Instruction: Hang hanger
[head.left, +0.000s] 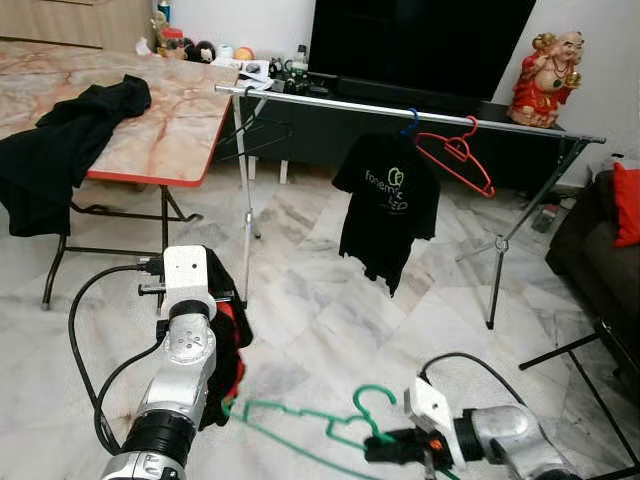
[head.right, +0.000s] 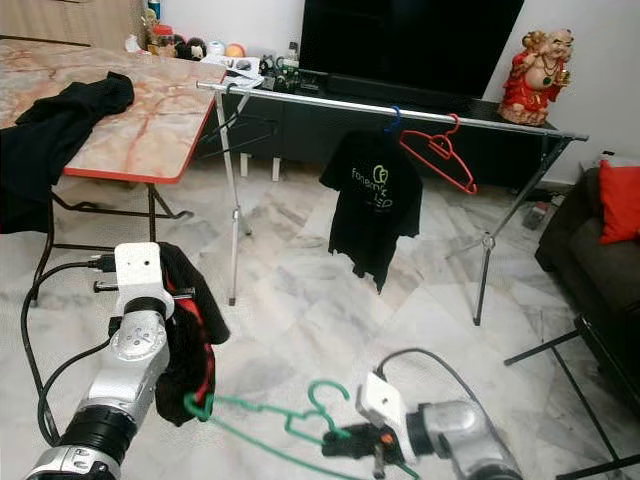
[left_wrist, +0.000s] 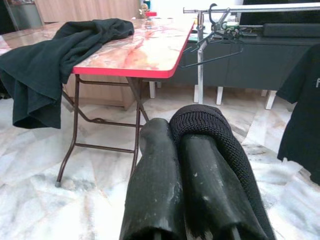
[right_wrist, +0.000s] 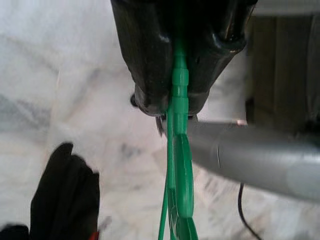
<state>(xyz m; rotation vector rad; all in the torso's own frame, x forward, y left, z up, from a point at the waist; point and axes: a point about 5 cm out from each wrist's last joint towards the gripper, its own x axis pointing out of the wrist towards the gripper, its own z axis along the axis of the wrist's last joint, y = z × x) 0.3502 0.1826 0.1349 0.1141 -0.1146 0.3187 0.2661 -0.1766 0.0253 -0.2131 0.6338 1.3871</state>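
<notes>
My right gripper (head.left: 385, 447) is low over the floor, shut on a green hanger (head.left: 330, 425) just below its hook; the right wrist view shows the green hanger (right_wrist: 179, 85) pinched between the fingers. The hanger's far arm reaches to a black garment with red lining (head.left: 228, 340). That garment hangs from my left gripper (left_wrist: 175, 140), which is shut on its ribbed collar (left_wrist: 210, 125). Ahead stands a metal clothes rail (head.left: 400, 108) with a black T-shirt (head.left: 385, 205) on a blue hanger, a bare red hanger (head.left: 455, 155) and a black hanger (head.left: 255, 135).
A folding marble-top table (head.left: 170, 140) stands to the left with dark clothes (head.left: 60, 150) draped over it. A dark TV unit and a red statue (head.left: 545, 80) are behind the rail. A sofa (head.left: 590, 250) with a red cushion is on the right.
</notes>
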